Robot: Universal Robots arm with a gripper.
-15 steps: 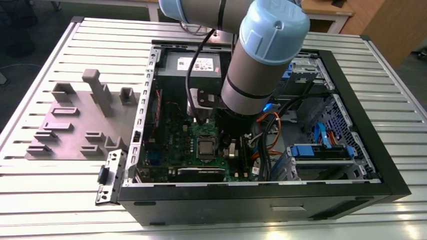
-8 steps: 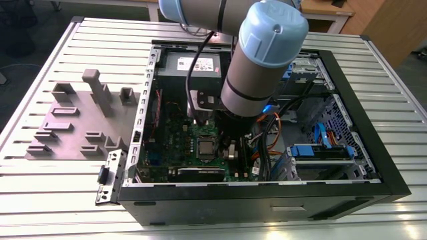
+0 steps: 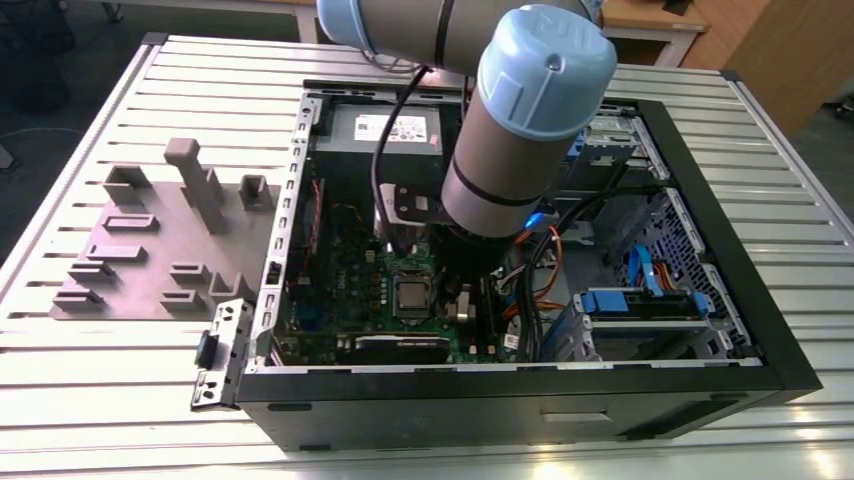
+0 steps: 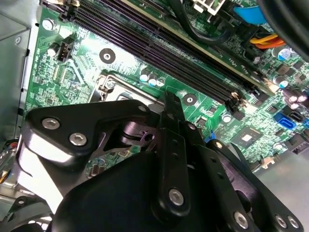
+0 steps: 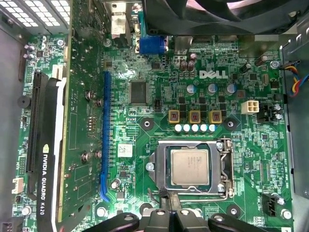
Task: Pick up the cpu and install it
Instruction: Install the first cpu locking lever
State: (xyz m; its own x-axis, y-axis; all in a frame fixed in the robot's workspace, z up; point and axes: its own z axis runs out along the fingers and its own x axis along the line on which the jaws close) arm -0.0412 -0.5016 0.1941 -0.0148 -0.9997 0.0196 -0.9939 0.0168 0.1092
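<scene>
Cpu [image 5: 190, 166] sits flat inside socket frame [image 5: 223, 166]. Gripper [image 5: 170, 212] just beside frame, holding nothing; closed. Go slow, keep chip flat.

Grey arm [image 3: 501, 170] with pale-blue caps; black gripper [image 4: 166, 159] linkages with silver screws.

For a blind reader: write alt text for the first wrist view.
A silvery cpu sits in its metal socket frame on a green motherboard. The black claw hangs just beside the socket, with a graphics card standing further off.
</scene>
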